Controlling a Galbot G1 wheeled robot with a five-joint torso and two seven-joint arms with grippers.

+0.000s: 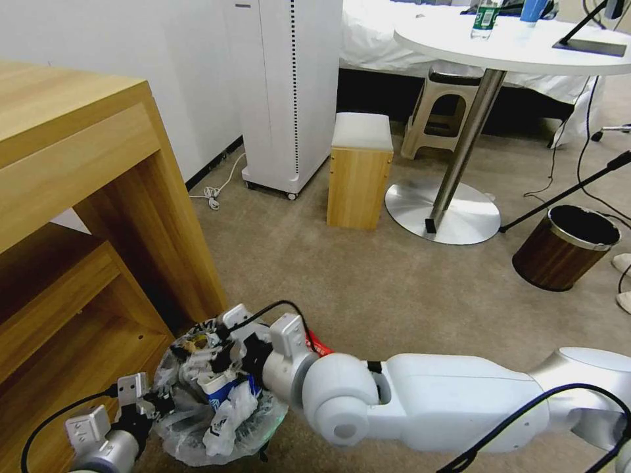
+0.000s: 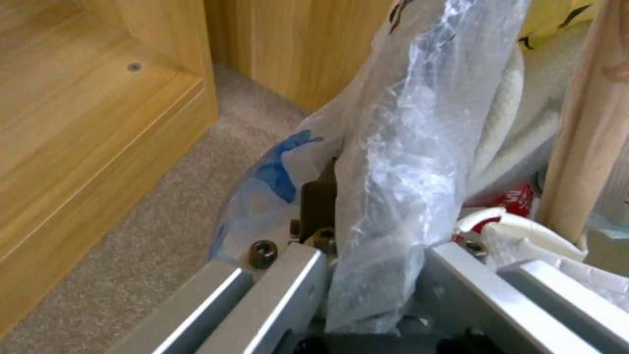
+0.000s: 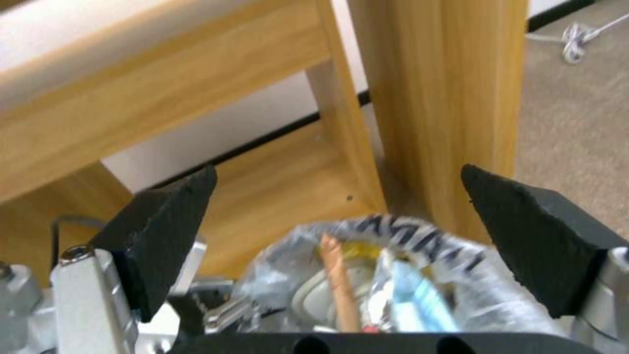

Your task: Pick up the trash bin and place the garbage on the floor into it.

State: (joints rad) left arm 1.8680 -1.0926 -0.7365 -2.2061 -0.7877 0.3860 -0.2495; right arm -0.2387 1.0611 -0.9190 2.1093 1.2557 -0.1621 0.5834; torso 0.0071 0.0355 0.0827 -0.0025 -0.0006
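The trash bin [image 1: 197, 420], lined with a crinkled clear bag, hangs low beside the wooden shelf unit, tilted toward me. My left gripper [image 1: 146, 402] is shut on its rim; in the left wrist view the bag-covered rim [image 2: 386, 196] runs up between the fingers [image 2: 288, 280]. The garbage inside includes a blue-white paper cup [image 1: 220, 389], white tissue [image 1: 227, 420] and a wooden stick [image 3: 339, 290]. My right gripper [image 3: 337, 172] hovers just over the bin's mouth [image 3: 393, 275], open, nothing between its black pads. A red wrapper [image 1: 320, 344] shows behind the right wrist.
The wooden shelf unit [image 1: 98, 217] stands close on the left, right against the bin. Farther off on the beige carpet are a small wooden stool [image 1: 360, 171], a round table's steel base [image 1: 442, 210], a brown bin with a metal rim [image 1: 565, 246] and a white cable [image 1: 213, 194].
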